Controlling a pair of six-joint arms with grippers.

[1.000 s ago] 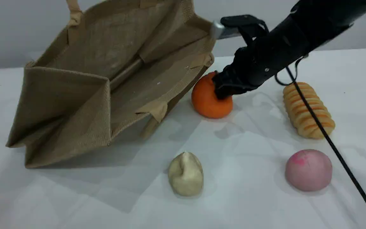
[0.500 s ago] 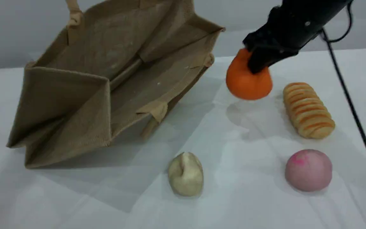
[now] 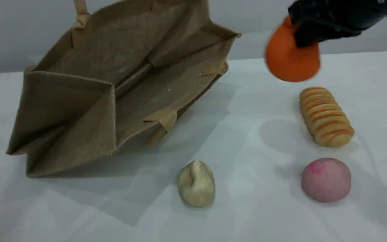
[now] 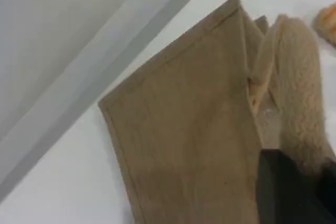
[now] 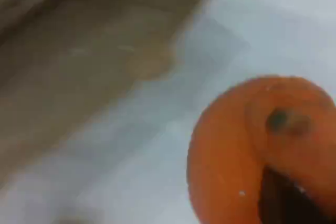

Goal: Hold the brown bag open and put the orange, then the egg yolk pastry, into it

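So the brown bag (image 3: 113, 90) is tipped with its mouth gaping toward the foods, because the left pincer (image 4: 294, 192) is clamped shut on one beige handle (image 4: 299, 98), holding that side up so there's a wide opening to drop into. The right pincer (image 3: 309, 32) is closed on the orange (image 3: 291, 60), which hangs under it, clear of the table (image 3: 254, 141) and off to the bag's open side. Looks high enough to clear the rim. The egg yolk pastry (image 3: 197, 183) sits well below the right pincer, waiting its turn.
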